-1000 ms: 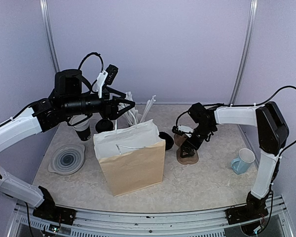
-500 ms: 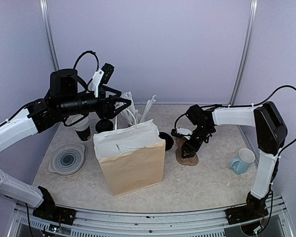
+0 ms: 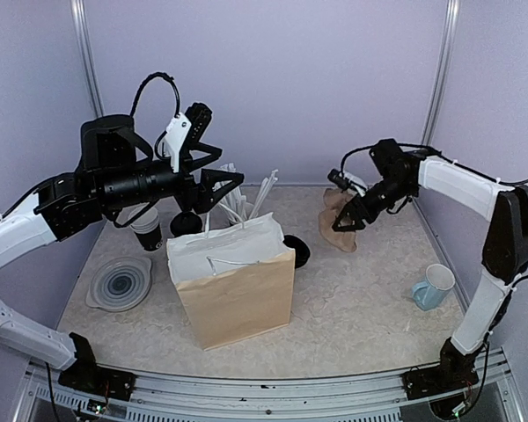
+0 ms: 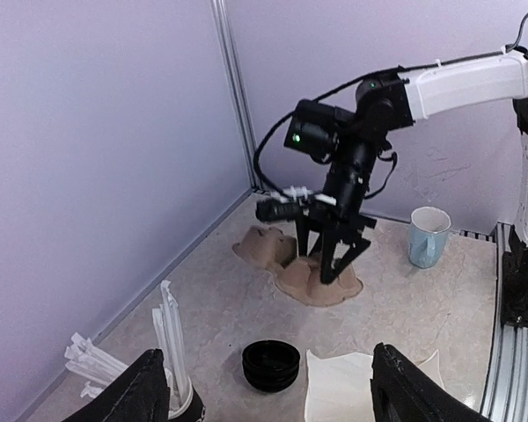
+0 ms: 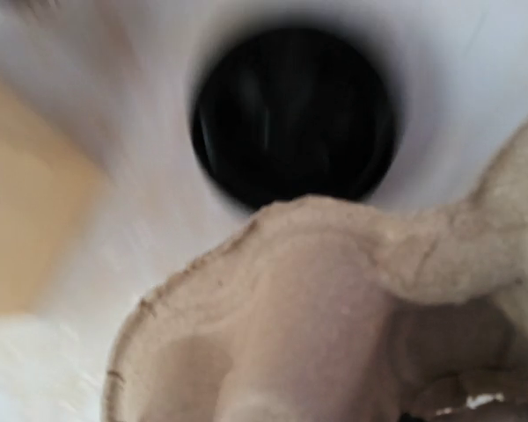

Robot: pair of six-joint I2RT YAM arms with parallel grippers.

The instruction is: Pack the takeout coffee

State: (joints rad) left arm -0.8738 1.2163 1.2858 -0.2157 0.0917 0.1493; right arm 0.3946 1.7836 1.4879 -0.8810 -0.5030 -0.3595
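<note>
Takeout coffee (image 3: pixel 187 222) behind paper bag (image 3: pixel 238 290); left tool (image 3: pixel 233 189) wide, right tool (image 4: pixel 324 264) tight on cup carrier (image 4: pixel 262 244).

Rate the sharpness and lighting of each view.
Top external: crisp, evenly lit, only soft shadows. Left wrist: sharp, no glare. Right wrist: partly smeared; the cup carrier filling the foreground is fairly sharp, but the black lids beyond it are soft blobs.

Left fingers (image 4: pixel 132 396) spread, high; right fingers (image 4: pixel 332 255) clamped.
</note>
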